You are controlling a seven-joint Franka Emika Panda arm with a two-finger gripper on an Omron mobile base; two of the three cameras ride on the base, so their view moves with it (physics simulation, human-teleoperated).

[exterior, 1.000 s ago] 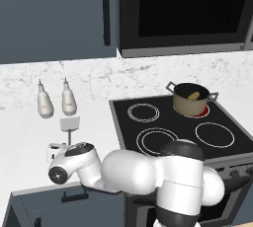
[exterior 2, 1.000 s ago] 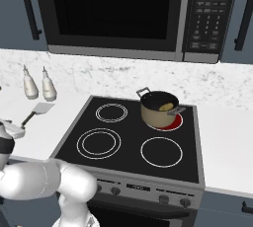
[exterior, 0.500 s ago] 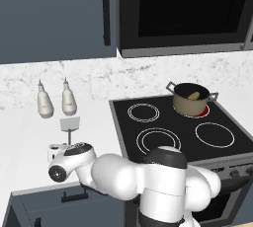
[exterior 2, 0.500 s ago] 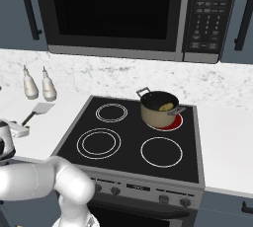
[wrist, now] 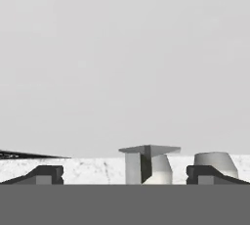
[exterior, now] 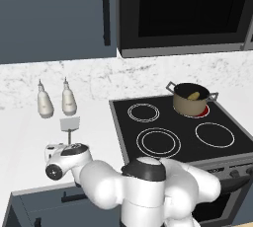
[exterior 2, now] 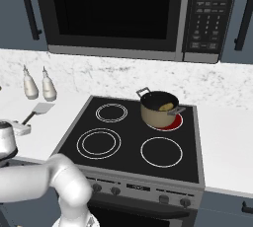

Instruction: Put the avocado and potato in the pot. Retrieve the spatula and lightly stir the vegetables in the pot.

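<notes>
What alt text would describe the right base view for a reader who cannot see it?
A tan pot holding a potato sits on the glowing back-right burner of a black stove. On the white counter to the left lie a spatula and two white bottles.

- White counter [exterior: 24, 137] left of my stove carries two white bottles [exterior: 45, 103] by the backsplash and the spatula [exterior: 69, 125] just before them.
- Black stovetop [exterior 2: 133, 144] carries the pot [exterior 2: 158, 109], back right burner.
</notes>
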